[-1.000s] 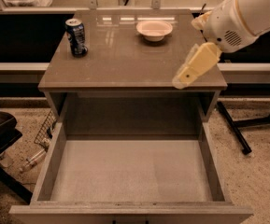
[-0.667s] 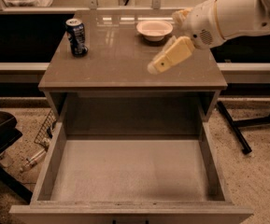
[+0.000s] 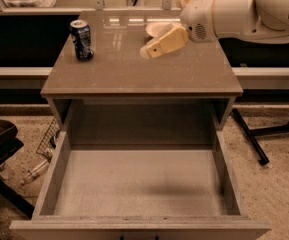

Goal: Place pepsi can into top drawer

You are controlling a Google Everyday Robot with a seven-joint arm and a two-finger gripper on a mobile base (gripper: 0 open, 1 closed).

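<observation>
Claw (image 3: 152,49): cream-coloured, well above the worktop (image 3: 134,76), angled down and towards the left. It is wide open. Nothing seen in its grip. The white arm (image 3: 234,11) reaches in from the right edge of the scene.

Just behind the claw: shallow pale bowl (image 3: 155,28) on the worktop, partly covered by the claw.

Pepsi can (image 3: 81,40): upright on the worktop near its left edge, silver top up, well apart from the claw.

Top drawer (image 3: 54,181): pulled out towards me below the worktop, pale speckled bottom in full sight between thick side walls.

Floor, left of the cabinet: wire basket (image 3: 49,136) leaning by the drawer's side, and what looks like a clear bottle (image 3: 34,170) lying near it. Floor, right: black stand leg (image 3: 249,139).
</observation>
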